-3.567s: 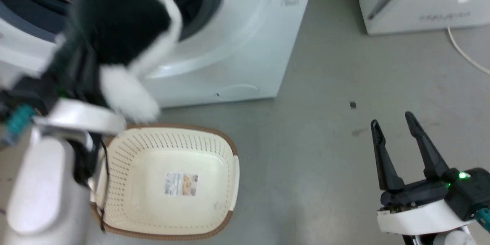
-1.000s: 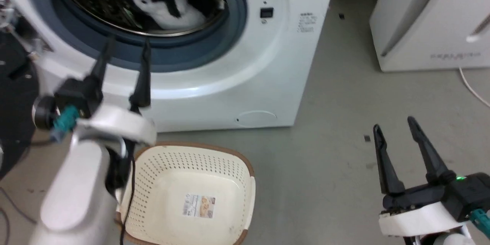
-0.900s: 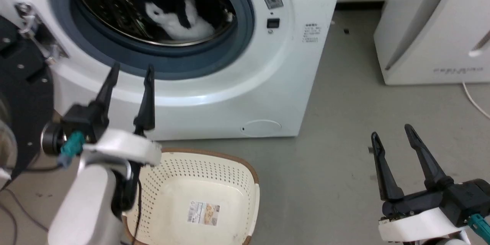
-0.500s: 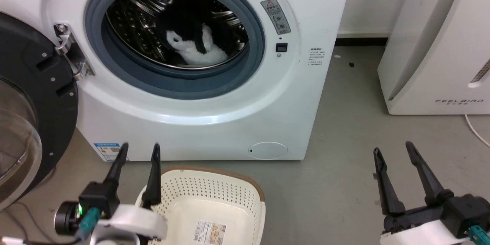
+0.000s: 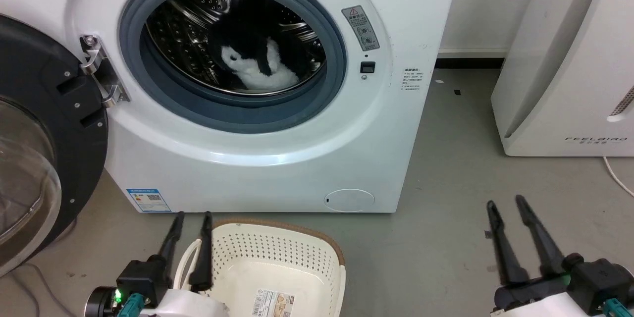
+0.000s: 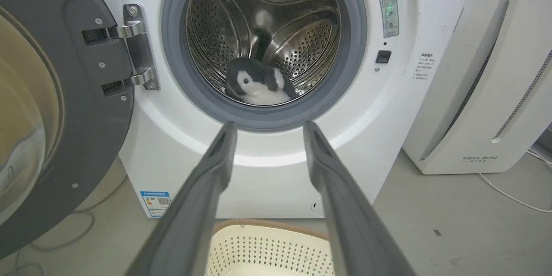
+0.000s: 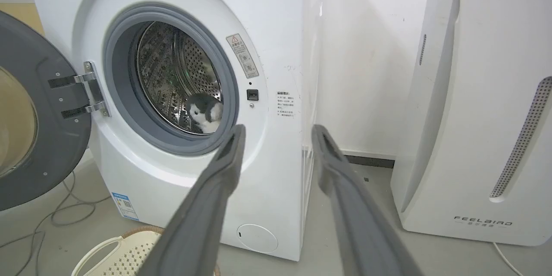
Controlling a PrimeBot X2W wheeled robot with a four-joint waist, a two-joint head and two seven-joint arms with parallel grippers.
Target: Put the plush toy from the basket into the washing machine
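The black-and-white plush toy point(image 5: 257, 62) lies inside the steel drum of the white washing machine point(image 5: 277, 158), white face showing; it is also the plush toy point(image 6: 258, 86) in the left wrist view and the plush toy point(image 7: 203, 112) in the right wrist view. The washer's round door point(image 5: 34, 133) hangs swung wide at the left. The cream basket point(image 5: 277, 267) sits on the floor in front of the washer, with nothing but its label inside. My left gripper point(image 5: 192, 217) is open beside the basket's left rim. My right gripper point(image 5: 506, 203) is open over bare floor at the lower right.
A white FEELBIRD appliance point(image 5: 569, 59) stands to the right of the washer, with a pale cable point(image 5: 616, 178) trailing on the grey floor beside it. More cable point(image 7: 60, 220) loops on the floor under the swung door. Open floor lies between basket and right gripper.
The plush toy, held up by my left gripper at first, now lies in the drum. The left gripper has let go and drawn back down beside the basket. The camera has tilted up.
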